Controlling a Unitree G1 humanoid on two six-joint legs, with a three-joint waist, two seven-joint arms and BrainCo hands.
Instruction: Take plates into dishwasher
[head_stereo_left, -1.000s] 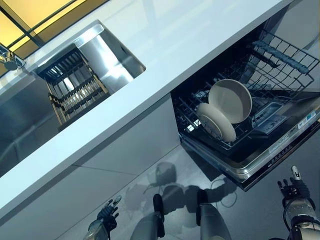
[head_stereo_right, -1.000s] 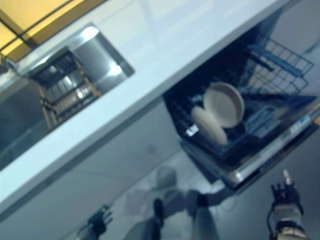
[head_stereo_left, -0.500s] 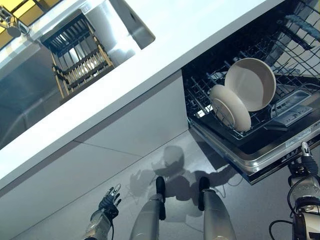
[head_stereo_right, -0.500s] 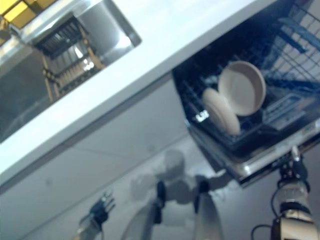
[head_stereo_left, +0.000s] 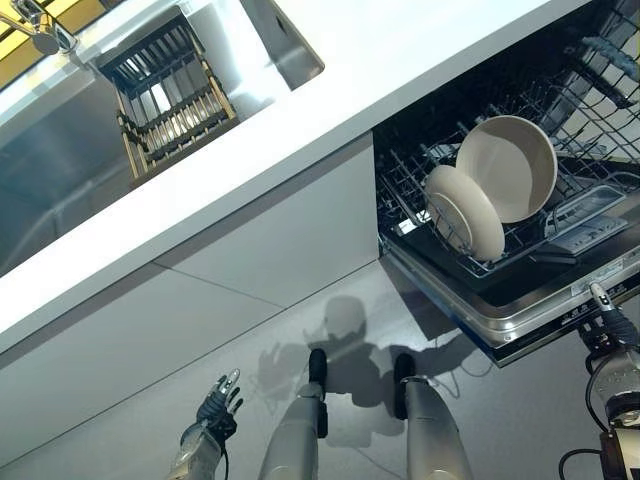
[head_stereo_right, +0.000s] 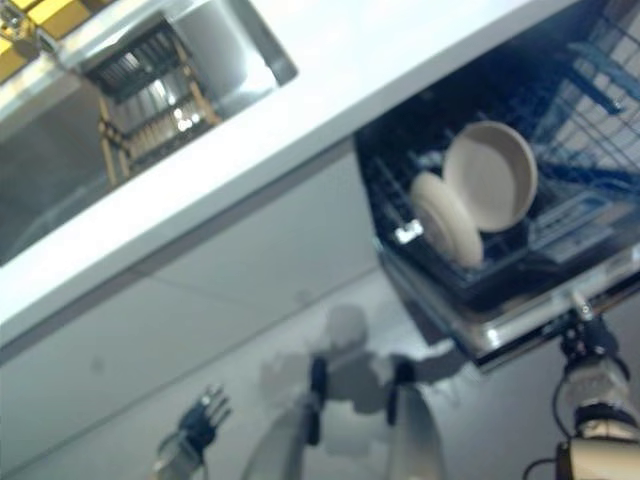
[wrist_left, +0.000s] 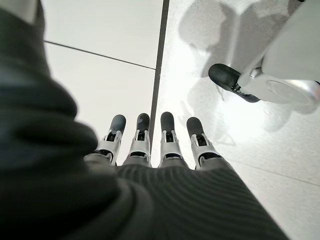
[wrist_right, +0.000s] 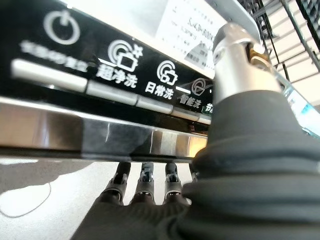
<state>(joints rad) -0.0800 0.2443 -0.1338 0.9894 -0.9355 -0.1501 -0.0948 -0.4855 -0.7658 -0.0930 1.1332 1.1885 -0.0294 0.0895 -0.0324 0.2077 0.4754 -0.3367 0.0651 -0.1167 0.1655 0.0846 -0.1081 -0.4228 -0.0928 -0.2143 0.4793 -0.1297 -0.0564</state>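
Two cream plates stand on edge in the dishwasher's lower rack (head_stereo_left: 420, 190): the back plate (head_stereo_left: 510, 165) leans behind the front plate (head_stereo_left: 465, 212). The dishwasher door (head_stereo_left: 520, 310) hangs open and flat. My right hand (head_stereo_left: 605, 325) is at the door's front edge; in the right wrist view its straight fingers (wrist_right: 144, 185) reach under the door's metal strip (wrist_right: 75, 130) and its thumb (wrist_right: 235, 70) lies against the control panel (wrist_right: 125, 75). It holds nothing. Low by the cabinet front, my left hand (head_stereo_left: 212, 405) hangs open and empty, its fingers (wrist_left: 150, 145) straight.
A white countertop (head_stereo_left: 380, 70) runs above the dishwasher, with a steel sink (head_stereo_left: 60, 190) holding a dish rack (head_stereo_left: 170, 95) and a faucet (head_stereo_left: 40, 25) at far left. White cabinet fronts (head_stereo_left: 250, 260) stand left of the dishwasher. An upper wire rack (head_stereo_left: 600, 70) sits behind the plates.
The camera has shifted, so the whole scene sits differently. My right hand has risen from below the door to its front edge. The left hand hangs as before.
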